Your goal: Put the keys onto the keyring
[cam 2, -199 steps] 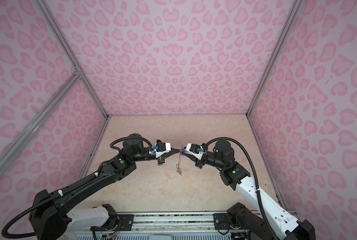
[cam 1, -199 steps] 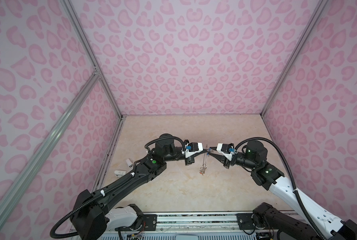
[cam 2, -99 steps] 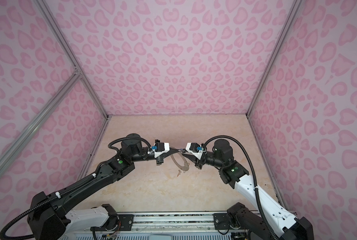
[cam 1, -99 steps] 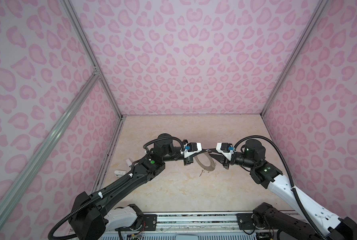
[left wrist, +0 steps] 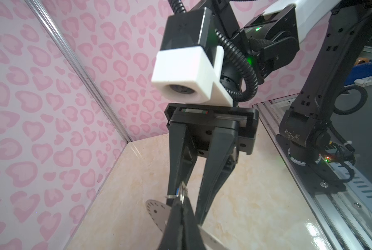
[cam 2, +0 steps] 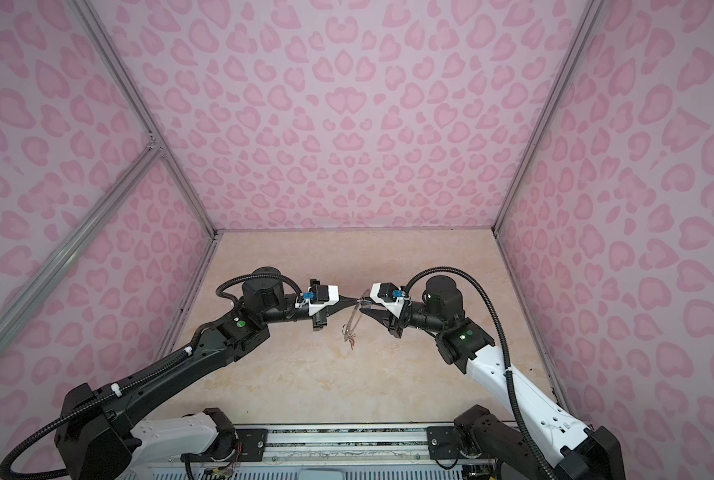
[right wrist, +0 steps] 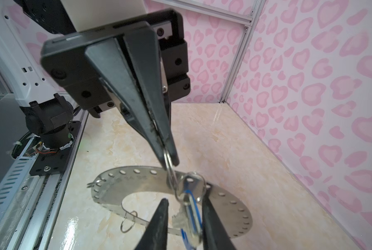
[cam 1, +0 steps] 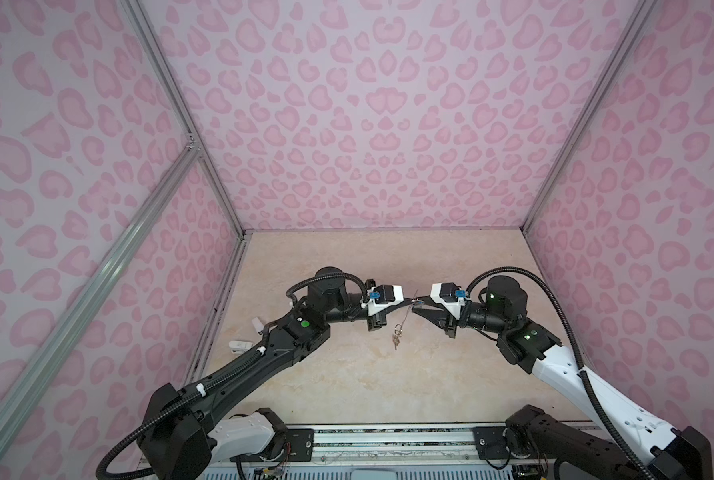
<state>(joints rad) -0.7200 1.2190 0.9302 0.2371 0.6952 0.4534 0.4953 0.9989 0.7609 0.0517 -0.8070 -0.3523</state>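
Observation:
The grey keyring (right wrist: pixel 135 184) hangs in mid-air between both arms and is seen edge-on in both top views (cam 1: pixel 405 318) (cam 2: pixel 353 320). My left gripper (left wrist: pixel 181 202) (cam 1: pixel 409 300) is shut on a thin wire clip (right wrist: pixel 169 161) at the keyring's rim. One of the keys, silver with a blue tag (right wrist: pixel 191 211), hangs from that clip between the parted fingers of my right gripper (right wrist: pixel 186 218) (cam 1: pixel 419 307). It lies against one finger (right wrist: pixel 211 216) and a gap shows beside the other. Small metal bits (cam 1: pixel 396 340) dangle under the keyring, too small to name.
Two small white objects (cam 1: pixel 257 324) (cam 1: pixel 240 344) lie by the left wall. An empty wire clip (right wrist: pixel 128 220) hangs on the keyring's inner edge. Pink patterned walls close three sides, and a metal rail (cam 1: pixel 388 436) runs along the front edge.
Half a second ago the keyring had swung up to show its face. Now it hangs edge-on again, as it did a second ago. Both arms have barely shifted.

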